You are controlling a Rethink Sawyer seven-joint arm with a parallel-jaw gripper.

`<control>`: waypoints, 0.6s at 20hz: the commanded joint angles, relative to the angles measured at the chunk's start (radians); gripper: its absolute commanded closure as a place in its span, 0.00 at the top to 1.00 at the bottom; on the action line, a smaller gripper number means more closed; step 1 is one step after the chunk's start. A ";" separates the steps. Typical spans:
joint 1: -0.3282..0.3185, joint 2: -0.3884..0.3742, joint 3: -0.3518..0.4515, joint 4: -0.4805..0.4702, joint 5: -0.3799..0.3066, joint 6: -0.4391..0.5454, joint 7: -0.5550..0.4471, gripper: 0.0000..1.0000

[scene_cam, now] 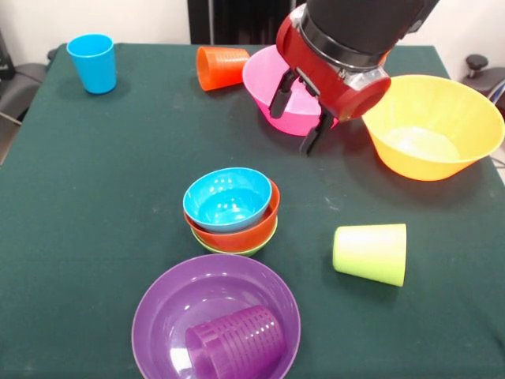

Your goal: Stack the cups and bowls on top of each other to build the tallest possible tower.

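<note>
My gripper [296,125] hangs open and empty over the near rim of the large pink bowl [264,79]; its black fingers [280,95] spread apart. The small blue bowl [227,197] sits nested in the orange bowl [251,233], which sits in the green bowl [264,241] at mid-table. The blue cup [92,63] stands upright at the far left. The orange cup [221,66] lies on its side beside the pink bowl. The lime green cup [371,253] lies on its side at the right. The purple cup [237,341] lies inside the wide purple bowl [170,304].
The large yellow bowl [432,126] stands at the right, close to the arm. The table is covered with a dark green cloth [95,205].
</note>
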 commanded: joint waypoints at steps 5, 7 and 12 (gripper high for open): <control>0.042 0.022 0.114 0.138 0.033 -0.057 0.154 1.00; 0.051 0.022 0.112 0.153 0.042 -0.061 0.172 1.00; 0.077 0.002 0.098 0.195 0.059 -0.026 0.185 1.00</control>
